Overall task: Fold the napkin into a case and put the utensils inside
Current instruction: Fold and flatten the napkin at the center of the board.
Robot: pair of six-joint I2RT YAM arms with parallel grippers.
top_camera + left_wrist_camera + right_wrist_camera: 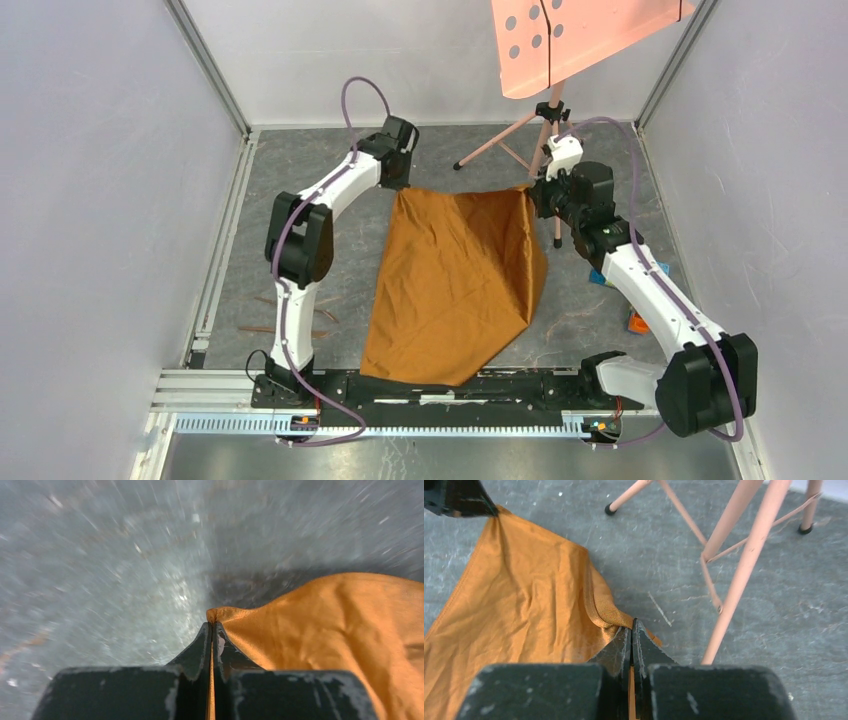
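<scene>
Orange-brown napkin (pixel 455 285) hangs spread between my two claws above the grey table (pixel 600 320): my left gripper (pixel 210 626) pinches one far corner, my right gripper (pixel 631 622) pinches the other beside the pink tripod (pixel 744 565); slender utensils (pixel 270 329) lie well apart to its left

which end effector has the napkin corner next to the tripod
The right end effector, shut on the napkin's far right corner beside the tripod legs; the left end effector pinches the far left corner, away from it.
</scene>
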